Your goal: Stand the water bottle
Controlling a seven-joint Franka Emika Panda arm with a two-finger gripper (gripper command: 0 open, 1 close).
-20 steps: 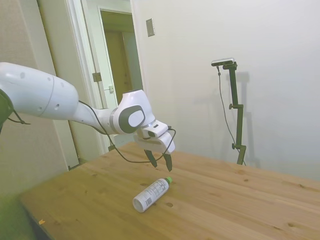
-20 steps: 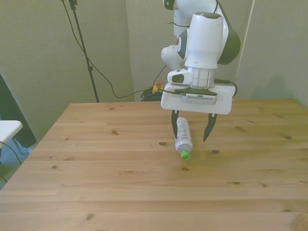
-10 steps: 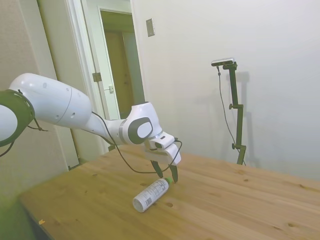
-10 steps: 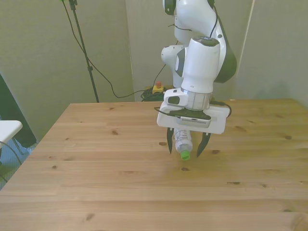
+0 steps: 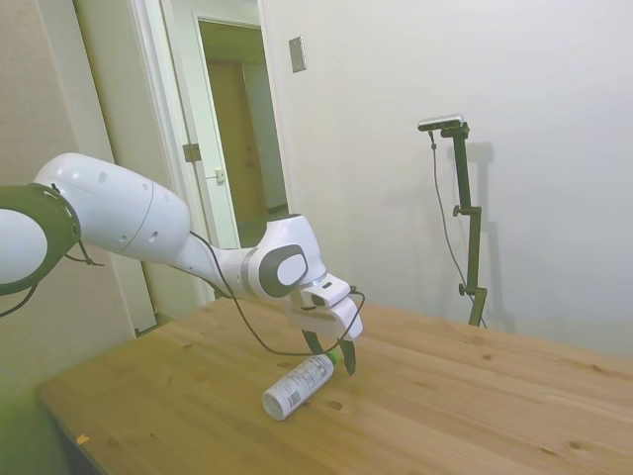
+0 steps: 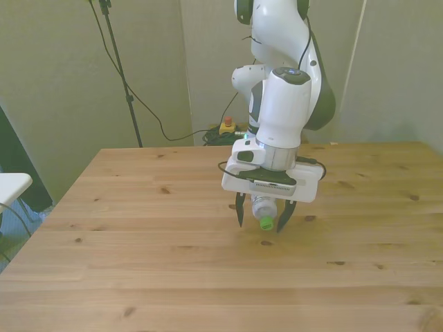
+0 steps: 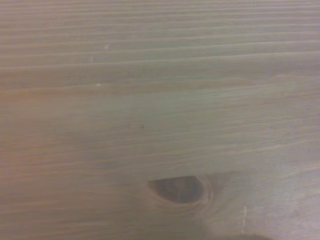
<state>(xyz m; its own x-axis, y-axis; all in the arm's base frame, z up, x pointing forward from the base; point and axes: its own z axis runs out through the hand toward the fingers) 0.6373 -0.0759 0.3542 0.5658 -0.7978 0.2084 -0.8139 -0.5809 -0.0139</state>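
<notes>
The water bottle [image 5: 299, 385] [image 6: 262, 208] is shown lying on its side on the table [image 5: 445, 396] [image 6: 138, 235] [image 7: 160, 100], just right of centre in the front view, with its green cap [image 6: 265, 223] pointing toward the lower edge of that frame. The gripper [image 5: 339, 358] [image 6: 259, 216] is lowered over the cap end, its jaws held apart. One finger is seen on each side of the bottle's neck, neither visibly pressed against it.

Plain pale walls [image 5: 514, 89]; open doorway [image 5: 237, 129] onto a dim corridor; wooden table [image 6: 138, 263], knotted planks; even indoor light.
</notes>
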